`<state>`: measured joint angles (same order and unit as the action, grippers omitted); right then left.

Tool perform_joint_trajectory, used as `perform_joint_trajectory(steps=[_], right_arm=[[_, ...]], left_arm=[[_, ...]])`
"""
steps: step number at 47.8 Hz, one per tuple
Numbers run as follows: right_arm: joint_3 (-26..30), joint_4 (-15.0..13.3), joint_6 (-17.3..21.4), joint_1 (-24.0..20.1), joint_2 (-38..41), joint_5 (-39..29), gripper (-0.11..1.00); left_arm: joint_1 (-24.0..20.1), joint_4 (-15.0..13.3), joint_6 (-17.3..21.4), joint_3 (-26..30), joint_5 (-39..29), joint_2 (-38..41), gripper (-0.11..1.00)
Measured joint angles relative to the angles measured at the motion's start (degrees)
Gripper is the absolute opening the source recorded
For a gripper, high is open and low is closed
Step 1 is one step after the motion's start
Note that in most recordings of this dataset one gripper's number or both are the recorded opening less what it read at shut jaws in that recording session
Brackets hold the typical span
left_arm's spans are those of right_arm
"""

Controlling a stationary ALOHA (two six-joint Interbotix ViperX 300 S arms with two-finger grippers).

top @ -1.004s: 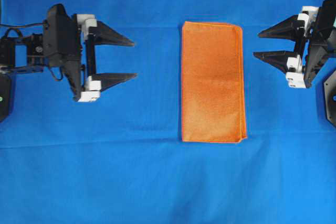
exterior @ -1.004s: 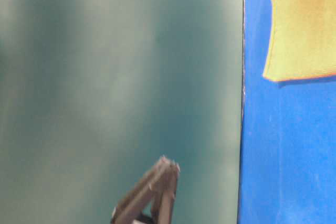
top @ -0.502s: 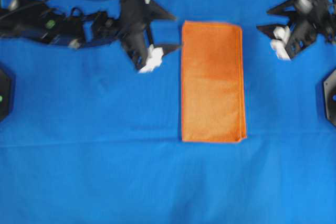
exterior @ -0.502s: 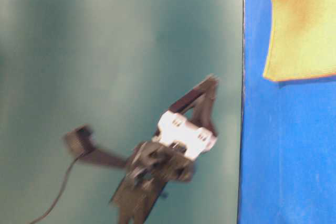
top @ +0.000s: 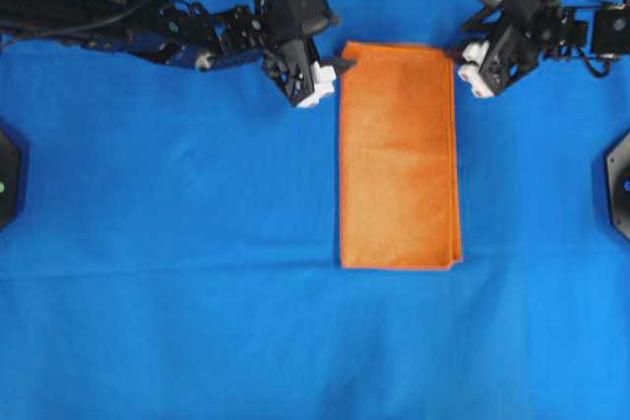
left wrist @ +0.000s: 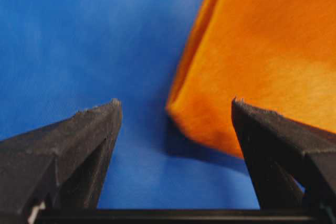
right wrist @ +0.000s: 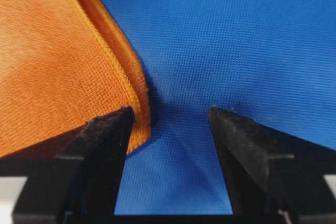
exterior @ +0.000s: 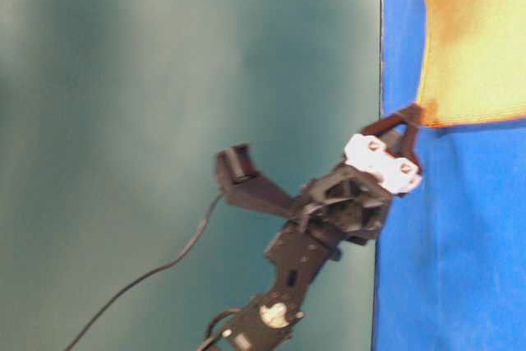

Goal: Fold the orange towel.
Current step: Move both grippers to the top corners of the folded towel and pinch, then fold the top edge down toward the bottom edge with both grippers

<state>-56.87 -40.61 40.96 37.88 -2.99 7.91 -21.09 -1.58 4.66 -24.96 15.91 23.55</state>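
The orange towel (top: 399, 154) lies flat in the middle of the blue sheet as a tall, narrow rectangle with doubled edges. My left gripper (top: 338, 58) stands open at its far left corner. In the left wrist view that corner of the towel (left wrist: 262, 51) sits between the spread fingertips (left wrist: 114, 109). My right gripper (top: 461, 54) stands open at the far right corner. In the right wrist view the hem of the towel (right wrist: 52, 77) runs under one fingertip (right wrist: 122, 116), with blue cloth in the gap. Neither gripper holds anything.
The blue sheet (top: 197, 322) covers the whole table. The left arm (top: 118, 25) and its cable stretch along the far edge. Black arm bases sit at the left edge (top: 8, 179) and the right edge (top: 618, 179). A dull green backdrop (exterior: 164, 121) fills the table-level view.
Both grippers have swung from the table's sides to the far edge, tips down at the towel's two far corners. Both remain open. The towel has not moved.
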Motion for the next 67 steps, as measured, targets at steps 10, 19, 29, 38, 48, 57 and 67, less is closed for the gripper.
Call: perform_joint_trajectory(steps=[10, 19, 29, 38, 48, 57, 67], right_arm=[[0.79, -0.09, -0.26, 0.00, 4.39, 1.85, 0.62], [0.88, 0.00, -0.26, 0.09, 4.83, 2.37, 0.57], [0.88, 0.00, -0.35, -2.02, 4.92, 2.55, 0.08], [0.70, 0.79, 0.44, -2.55, 4.83, 2.55, 0.03], [0.53, 1.32, 0.44, -2.81, 4.57, 2.55, 0.03], [0.18, 1.32, 0.44, -3.25, 2.72, 1.67, 0.03], [0.00, 1.41, 0.44, -3.60, -2.55, -2.02, 0.03]], left_arm=[[-0.62, 0.00, 0.00, 1.67, 0.44, 2.46, 0.79], [-0.62, 0.00, 0.00, 1.93, 0.44, 2.99, 0.70], [-0.18, 0.00, 0.62, 1.93, 0.44, 2.99, 0.23], [0.70, 0.00, 1.23, 1.93, 0.35, 2.99, 0.01], [0.62, 0.00, 1.32, 1.93, 0.35, 2.99, 0.01], [0.62, 0.00, 3.25, 2.11, -0.18, 2.90, 0.01], [0.44, 0.00, 5.27, 2.99, -2.37, 0.88, 0.02]])
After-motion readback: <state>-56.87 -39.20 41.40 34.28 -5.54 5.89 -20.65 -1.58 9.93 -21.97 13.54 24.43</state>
